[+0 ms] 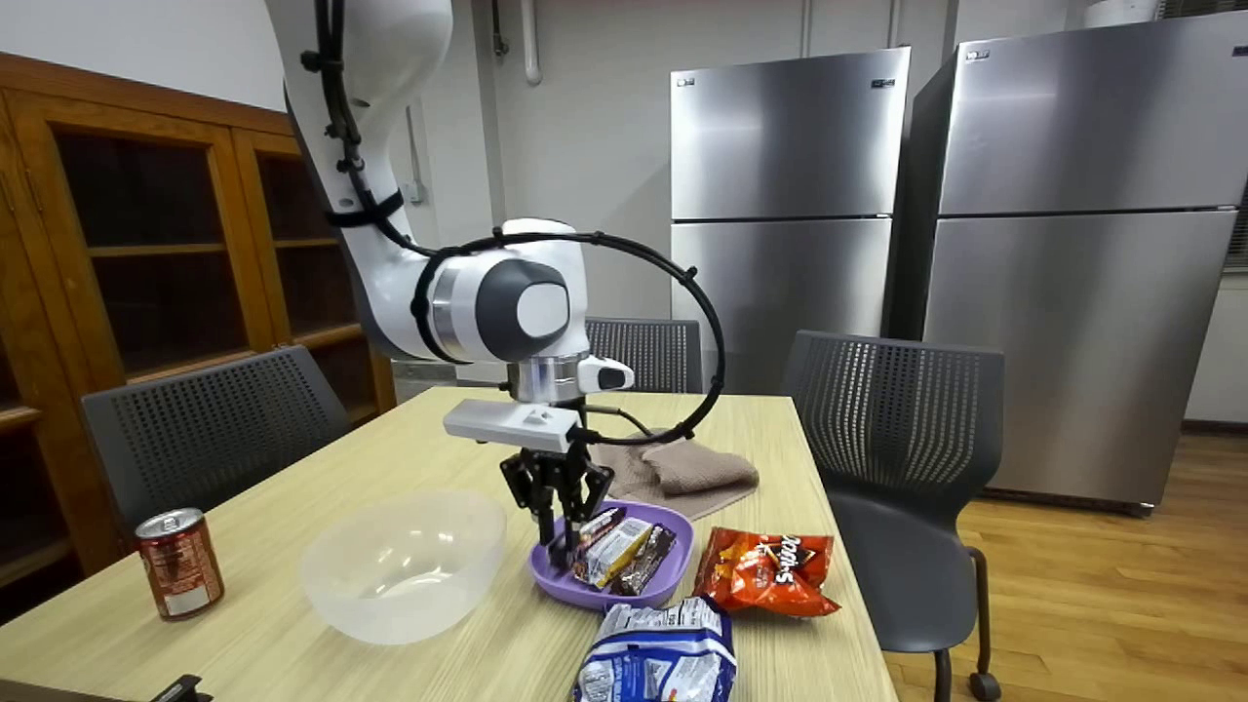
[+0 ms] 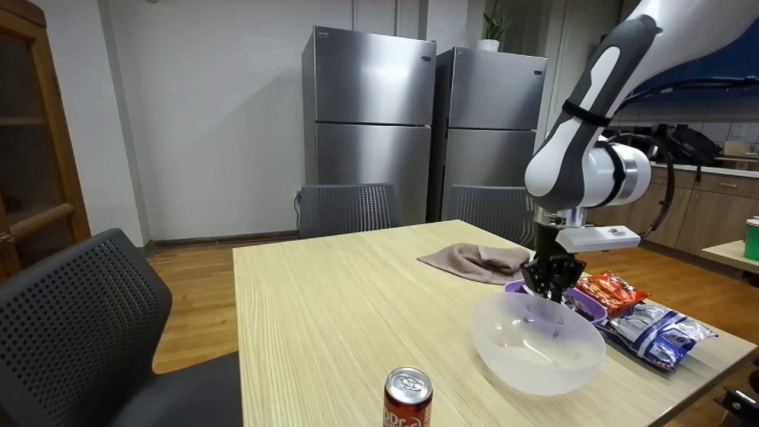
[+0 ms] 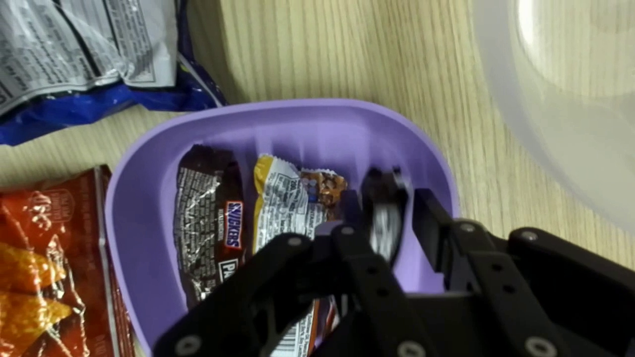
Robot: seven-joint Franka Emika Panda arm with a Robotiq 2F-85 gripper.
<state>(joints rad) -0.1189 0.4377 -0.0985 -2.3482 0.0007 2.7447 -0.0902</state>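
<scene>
My gripper (image 3: 388, 206) is open inside a purple tray (image 3: 317, 105), its fingers apart on either side of a dark-wrapped bar (image 3: 385, 225). The bar is blurred and close to the left finger; a gap shows between it and the right finger. Left of the fingers lie a white and yellow wrapped bar (image 3: 282, 198), a brown patterned wrapper (image 3: 325, 186) and a brown Snickers bar (image 3: 211, 223). In both exterior views the gripper (image 1: 560, 536) points down into the tray (image 1: 573, 589); in an exterior view the bowl partly hides its fingertips (image 2: 552, 293).
A translucent bowl (image 1: 400, 570) stands beside the tray. A red chip bag (image 1: 765, 570) and a blue and silver bag (image 1: 658, 653) lie on its other sides. A brown cloth (image 1: 682, 468) lies behind. A soda can (image 1: 181, 565) stands near the table's edge. Chairs (image 1: 892, 468) surround the table.
</scene>
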